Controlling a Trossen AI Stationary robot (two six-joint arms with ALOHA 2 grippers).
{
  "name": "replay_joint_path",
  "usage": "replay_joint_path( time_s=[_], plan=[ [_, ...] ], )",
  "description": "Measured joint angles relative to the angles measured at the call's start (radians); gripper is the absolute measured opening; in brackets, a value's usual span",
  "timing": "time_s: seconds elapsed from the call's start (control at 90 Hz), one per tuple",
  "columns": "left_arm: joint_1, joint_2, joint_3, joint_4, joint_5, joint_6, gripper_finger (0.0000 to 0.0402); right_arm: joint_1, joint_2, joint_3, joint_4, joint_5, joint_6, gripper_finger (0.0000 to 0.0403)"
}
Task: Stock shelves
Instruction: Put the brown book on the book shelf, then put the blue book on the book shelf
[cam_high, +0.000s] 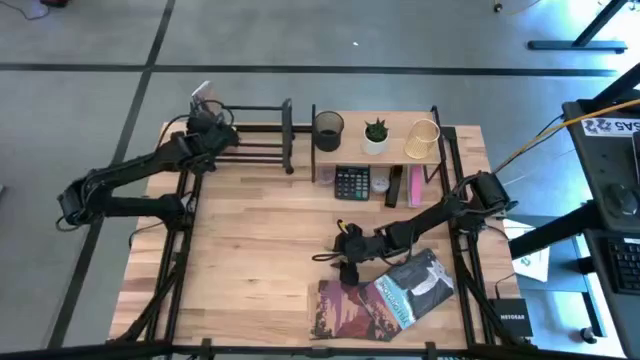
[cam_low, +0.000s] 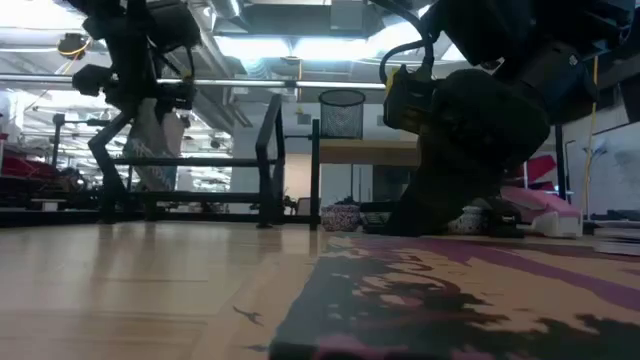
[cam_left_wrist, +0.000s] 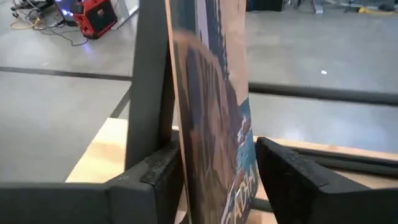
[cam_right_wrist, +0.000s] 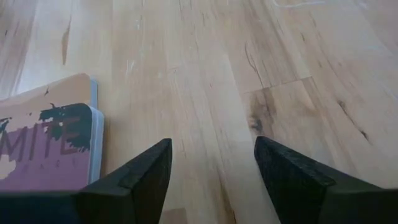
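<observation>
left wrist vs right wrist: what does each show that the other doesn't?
Only the left wrist view: a book standing on edge between the left gripper jaws, against a black rack upright, with grey floor and a red box beyond.

Only the right wrist view: the right gripper with jaws open and nothing between them, over the bare wooden table; a purple book lies flat beside it.

Both: a gripper's two dark fingers in the foreground, and light wood tabletop.

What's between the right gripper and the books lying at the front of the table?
Nothing visible. The right gripper hangs open over bare tabletop, and the nearest book lies flat just beside it, its corner next to one finger. The left gripper is far off at the black book rack, holding another book.
</observation>
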Motion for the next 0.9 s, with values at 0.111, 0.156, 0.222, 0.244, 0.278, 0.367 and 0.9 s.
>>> replay_joint_path(
  time_s=[0.111,0.156,0.222,0.244,0.278,0.367,0.9],
  plan=[
    [-0.013,-0.014,0.023,0.002,-0.016,0.027,0.0177,0.000,0.000,0.000,0.000,0.000,0.000,0.0218],
    [-0.018,-0.020,0.034,0.002,-0.016,0.040,0.0177,0.000,0.000,0.000,0.000,0.000,0.000,0.0218],
    [-0.027,-0.029,0.050,0.001,-0.017,0.061,0.0177,0.000,0.000,0.000,0.000,0.000,0.000,0.0218],
    [-0.030,-0.033,0.056,0.000,-0.017,0.066,0.0177,0.000,0.000,0.000,0.000,0.000,0.000,0.0218],
    [-0.033,-0.036,0.065,0.000,-0.018,0.079,0.0177,0.000,0.000,0.000,0.000,0.000,0.000,0.0218],
    [-0.038,-0.044,0.094,-0.019,-0.022,0.112,0.0177,0.000,0.000,0.000,0.000,0.000,0.000,0.0218],
    [-0.215,-0.045,0.272,-0.232,0.004,0.068,0.0177,0.012,0.000,0.000,0.023,0.022,-0.063,0.0218]
  ],
)
